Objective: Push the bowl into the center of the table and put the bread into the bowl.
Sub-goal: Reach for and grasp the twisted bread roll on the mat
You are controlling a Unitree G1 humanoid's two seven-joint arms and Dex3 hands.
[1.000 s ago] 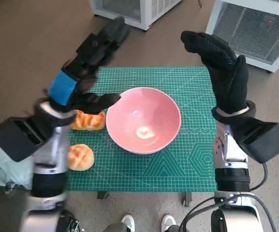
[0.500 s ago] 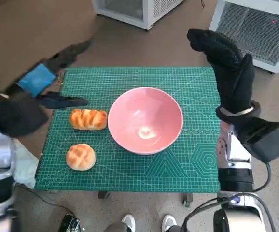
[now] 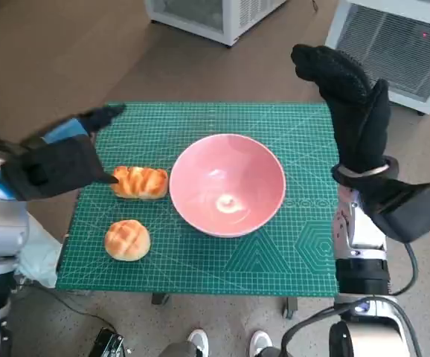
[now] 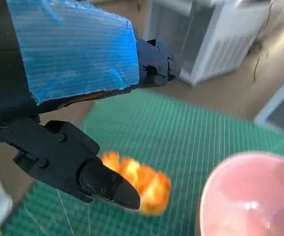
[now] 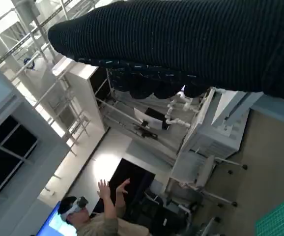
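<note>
The pink bowl (image 3: 228,184) is sitting near the middle of the green mat (image 3: 200,253) that is covering the surface, with open mat showing all round it, narrowest toward 12 o'clock. At the bowl's 9 o'clock a long bread roll (image 3: 140,181) is lying just beside the rim, and I cannot tell whether the two are touching. A round bun (image 3: 127,239) is resting toward 7 o'clock, apart from the bowl and near the mat's left edge. Beyond the mat at 12 and 1 o'clock, white cabinets (image 3: 393,44) are standing on the brown floor (image 3: 44,67).

The head view is showing both rolls and both arms; the left wrist view is catching only the long roll, blurred, and part of the bowl's rim. The right wrist view is pointing away from the surface and is taking in a person (image 5: 95,216) with raised hands wearing a headset, which neither other view has.

The left hand (image 3: 70,152) is hovering over the mat's left edge at 9 o'clock, its fingers (image 4: 105,184) spread apart and grasping nothing, one fingertip hanging near the long roll. The right hand (image 3: 345,97) is raised over the mat's far right corner at 2 o'clock, gloved fingers extended and loosely bent, holding nothing.
</note>
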